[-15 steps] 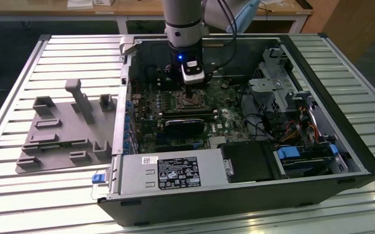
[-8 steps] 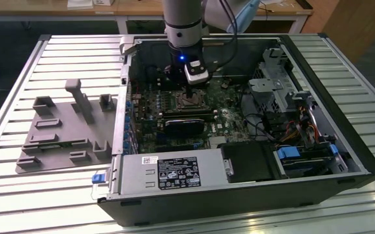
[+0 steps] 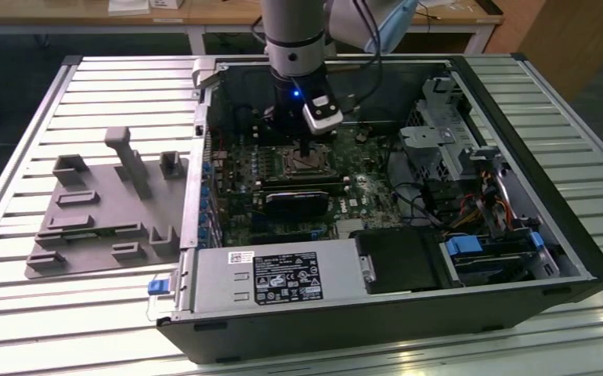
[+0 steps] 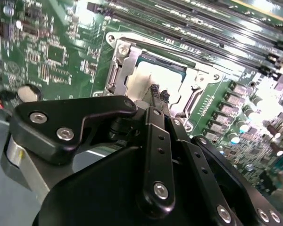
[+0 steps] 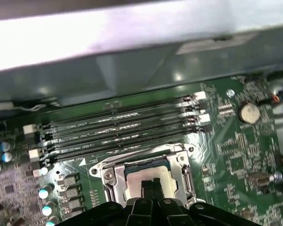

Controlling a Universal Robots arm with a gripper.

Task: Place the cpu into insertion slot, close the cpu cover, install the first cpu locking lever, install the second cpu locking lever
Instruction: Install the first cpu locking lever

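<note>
The arm reaches down into the open computer case, and my gripper [image 3: 304,150] hangs just over the insertion slot [image 3: 304,162] on the green board. In both wrist views the cpu [image 4: 140,75] [image 5: 148,178] lies in the slot, dull silver top up. The cpu cover [image 4: 119,63] [image 5: 112,178] lies flat around it as a silver frame. My gripper [image 4: 159,94] [image 5: 151,186] is shut with nothing between the fingertips, right at the cpu's top; whether the tips touch it I cannot tell. Whether the locking levers are latched is unclear.
Long black memory slots [image 5: 122,127] run beside the socket. A black card [image 3: 299,202] sits nearer the case front, with a power supply [image 3: 270,278] along the case's near edge, and cables and drive bays [image 3: 489,204] at the exterior view's right. A grey fixture plate [image 3: 103,211] lies outside the case.
</note>
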